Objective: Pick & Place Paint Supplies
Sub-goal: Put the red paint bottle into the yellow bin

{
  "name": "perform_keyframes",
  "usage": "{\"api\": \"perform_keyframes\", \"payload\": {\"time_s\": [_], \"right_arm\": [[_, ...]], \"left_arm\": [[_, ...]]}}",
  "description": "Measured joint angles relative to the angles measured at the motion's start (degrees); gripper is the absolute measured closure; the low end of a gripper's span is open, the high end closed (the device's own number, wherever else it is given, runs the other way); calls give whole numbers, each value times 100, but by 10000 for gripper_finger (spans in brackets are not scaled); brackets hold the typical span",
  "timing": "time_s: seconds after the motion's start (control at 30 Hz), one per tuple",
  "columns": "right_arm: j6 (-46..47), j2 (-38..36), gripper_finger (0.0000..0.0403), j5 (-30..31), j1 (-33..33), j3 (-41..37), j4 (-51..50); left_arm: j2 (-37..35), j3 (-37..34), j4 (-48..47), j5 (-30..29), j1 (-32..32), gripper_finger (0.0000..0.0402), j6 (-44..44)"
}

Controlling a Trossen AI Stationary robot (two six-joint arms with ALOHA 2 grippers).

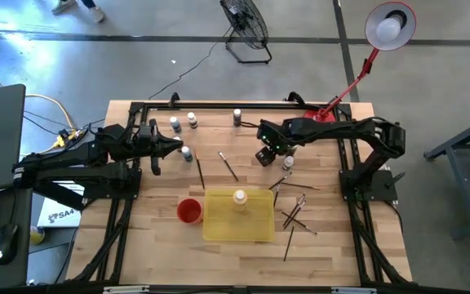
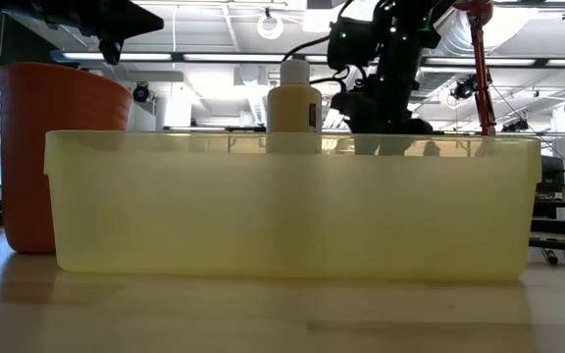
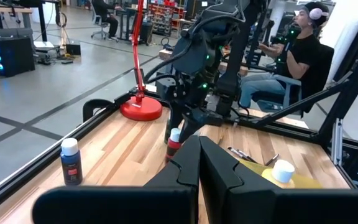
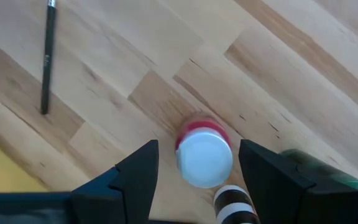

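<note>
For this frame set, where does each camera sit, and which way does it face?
High: overhead, straight down; table, both arms.
Low: table height, facing yellow tray, red cup; arms above.
Left wrist: across table; own shut left tool, right arm beyond.
Right wrist: straight down; open right tool straddling red paint bottle.
Shared: both wrist views show that bottle.

The scene is evenly lit by ceiling lamps (image 2: pixel 270 24) (seen glaring in the low view). Soft shadows are cast on the tabletop (image 1: pixel 333 253). The nearby yellow tray (image 2: pixel 292 206) is rendered slightly blurred.
</note>
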Motion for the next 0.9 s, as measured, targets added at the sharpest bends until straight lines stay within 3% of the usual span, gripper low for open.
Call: {"api": "perform_keyframes", "payload": {"time_s": [0.2,0.57,0.9], "right_arm": [[2,-9,197,-25,-3,9,-27],[2,-12,265,-27,-3,9,-23],[4,-14,292,-20,2,9,-16]], "left_arm": [[0,0,2,1,-1,402,0],[0,0,2,5,-1,402,0],[0,0,2,22,1,402,0]]}}
